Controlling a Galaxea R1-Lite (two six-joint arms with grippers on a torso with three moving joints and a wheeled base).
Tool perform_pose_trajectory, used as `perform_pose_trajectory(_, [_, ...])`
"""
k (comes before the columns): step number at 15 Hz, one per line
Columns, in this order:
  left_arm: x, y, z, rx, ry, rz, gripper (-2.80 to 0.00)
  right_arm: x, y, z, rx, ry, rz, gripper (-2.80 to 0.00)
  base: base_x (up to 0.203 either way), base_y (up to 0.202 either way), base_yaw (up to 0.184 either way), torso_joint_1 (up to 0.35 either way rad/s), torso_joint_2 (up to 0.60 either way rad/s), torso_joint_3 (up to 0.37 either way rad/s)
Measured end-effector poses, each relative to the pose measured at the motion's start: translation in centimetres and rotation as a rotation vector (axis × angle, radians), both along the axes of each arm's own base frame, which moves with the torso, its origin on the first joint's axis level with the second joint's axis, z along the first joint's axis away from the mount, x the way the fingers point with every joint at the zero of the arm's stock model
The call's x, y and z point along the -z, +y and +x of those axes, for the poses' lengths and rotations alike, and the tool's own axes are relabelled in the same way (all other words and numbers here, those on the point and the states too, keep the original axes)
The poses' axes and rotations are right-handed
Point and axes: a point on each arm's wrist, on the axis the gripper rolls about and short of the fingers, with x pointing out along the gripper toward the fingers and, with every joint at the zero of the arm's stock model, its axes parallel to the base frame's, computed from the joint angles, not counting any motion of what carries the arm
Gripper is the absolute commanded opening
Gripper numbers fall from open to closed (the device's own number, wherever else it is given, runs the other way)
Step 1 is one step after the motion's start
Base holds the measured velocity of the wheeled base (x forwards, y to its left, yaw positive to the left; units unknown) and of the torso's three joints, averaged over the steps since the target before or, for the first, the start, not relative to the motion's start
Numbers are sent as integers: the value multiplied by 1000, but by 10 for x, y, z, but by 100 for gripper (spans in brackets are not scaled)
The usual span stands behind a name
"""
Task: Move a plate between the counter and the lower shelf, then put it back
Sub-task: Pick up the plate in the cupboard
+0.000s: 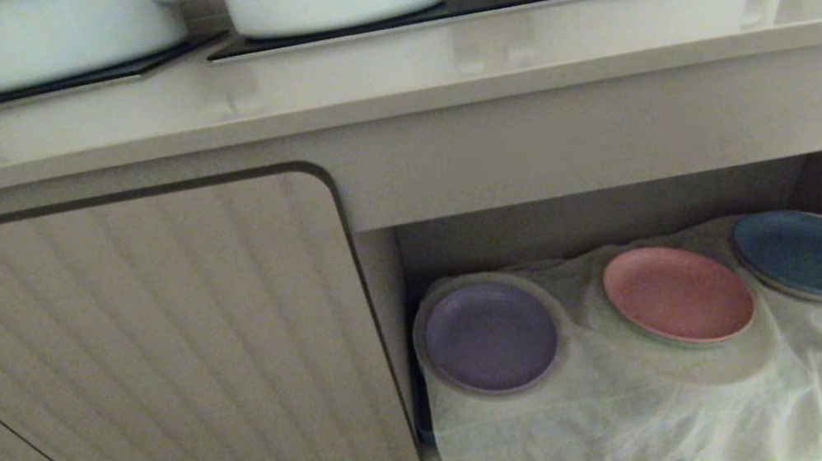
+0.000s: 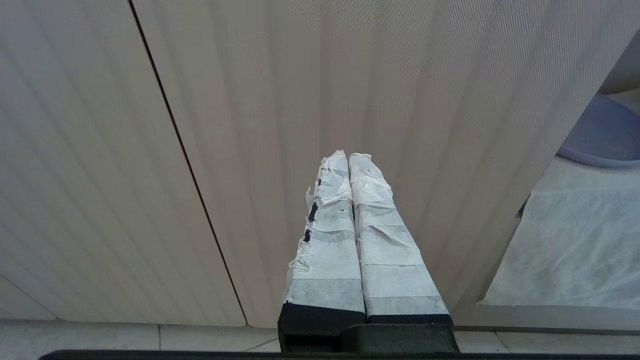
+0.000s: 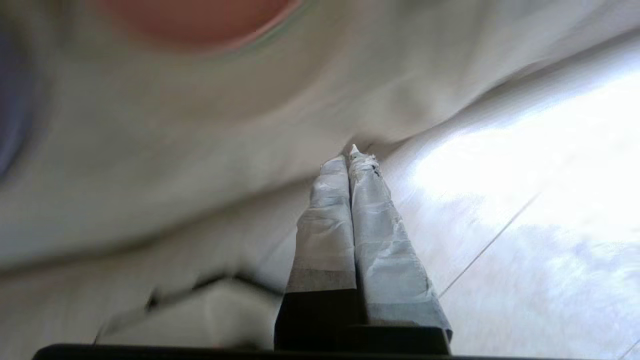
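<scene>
Here, right end effector [image 3: 350, 160] closed, empty.

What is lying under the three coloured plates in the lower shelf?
A crinkled white sheet lies under the purple plate, the pink plate and the blue plate. It rises in a round mound around each plate. The sheet covers whatever is beneath it.

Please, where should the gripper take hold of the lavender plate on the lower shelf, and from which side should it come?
Probably at the front rim of the plate, coming in level from the open front of the lower shelf. The plate lies flat on the white sheet, its low raised rim is the only edge to pinch, the counter blocks an approach from above, and the pink plate sits beside it.
</scene>
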Motion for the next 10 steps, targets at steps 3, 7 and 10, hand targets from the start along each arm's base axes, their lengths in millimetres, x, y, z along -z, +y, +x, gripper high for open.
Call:
perform_pose_trajectory(3, [0,0,0,0,0,0,-280,5,-22,-32,52,-127,-93,-280,0,0,0,0,0,0])
perform_pose_trajectory(7, [0,0,0,0,0,0,-280,2,-24,-79,-106,-318,-181,-280,0,0,0,0,0,0])
perform_pose_trajectory(10, [0,0,0,0,0,0,-280,11,-20,-115,-302,-370,-242,-280,0,0,0,0,0,0])
